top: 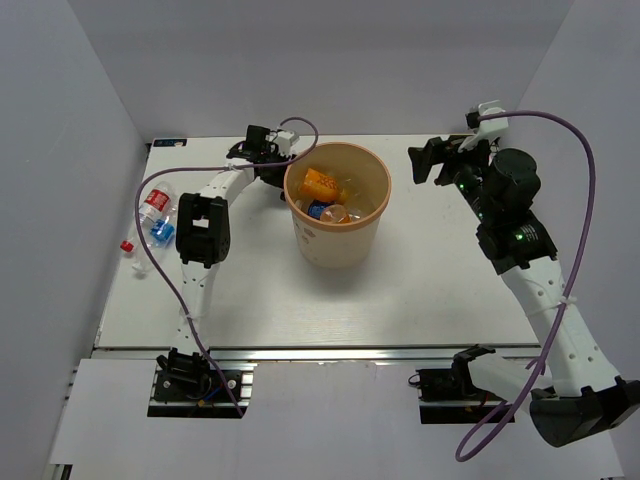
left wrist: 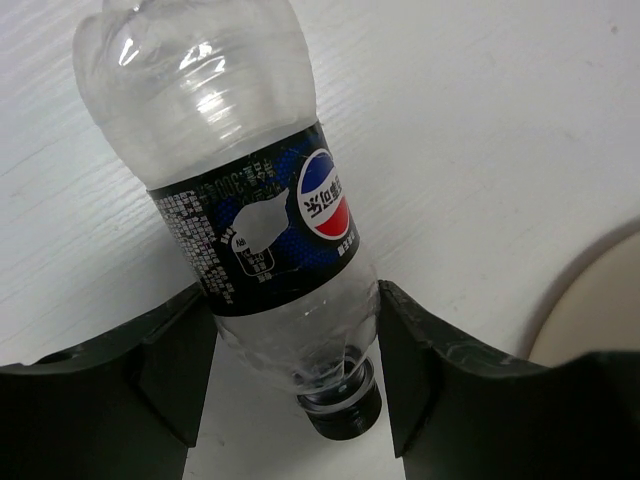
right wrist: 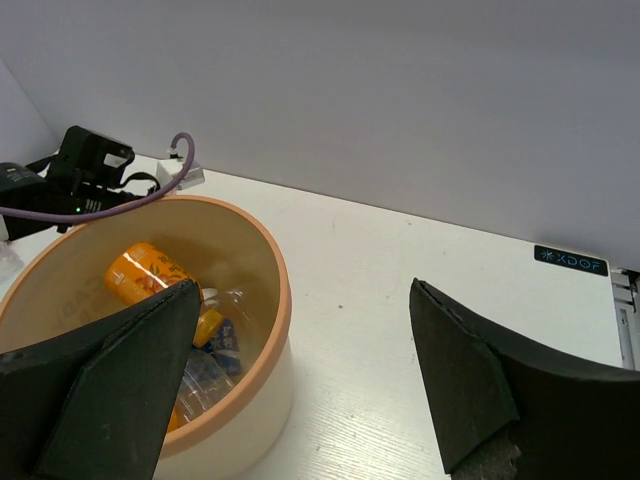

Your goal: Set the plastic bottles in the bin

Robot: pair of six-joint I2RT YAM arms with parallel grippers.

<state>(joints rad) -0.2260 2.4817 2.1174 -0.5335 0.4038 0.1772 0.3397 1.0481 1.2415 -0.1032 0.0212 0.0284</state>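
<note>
The left gripper (left wrist: 297, 345) is closed on a clear bottle with a dark blue label (left wrist: 250, 210). Its two black fingers (left wrist: 170, 365) press against opposite sides of the bottle's shoulder, just above the black cap. The bottle lies on the white table (left wrist: 500, 130) with its cap toward the wrist and its base pointing away. At the right edge of the wrist view, a curve of the bin (left wrist: 590, 300) shows close by.

From above, the left arm rises from its base, bends at the elbow and reaches forward and to the right. Its gripper (top: 268, 168) is low at the table, just beside the left rear of the bin (top: 335, 245). The held bottle is hidden there under the wrist.

The right gripper (top: 430, 160) stands wide apart with nothing between its fingers. It is held up off the table to the right of the bin, pointing toward it. The right arm climbs from its base along the table's right side and folds back at the elbow.

The bin stands upright near the middle of the table. An orange bottle (top: 322, 185) and blue-labelled ones (top: 318, 210) lie inside it. At the table's left edge, well apart from the bin, lie a red-labelled bottle (top: 155, 203) and a blue-labelled clear bottle (top: 162, 232).
</note>
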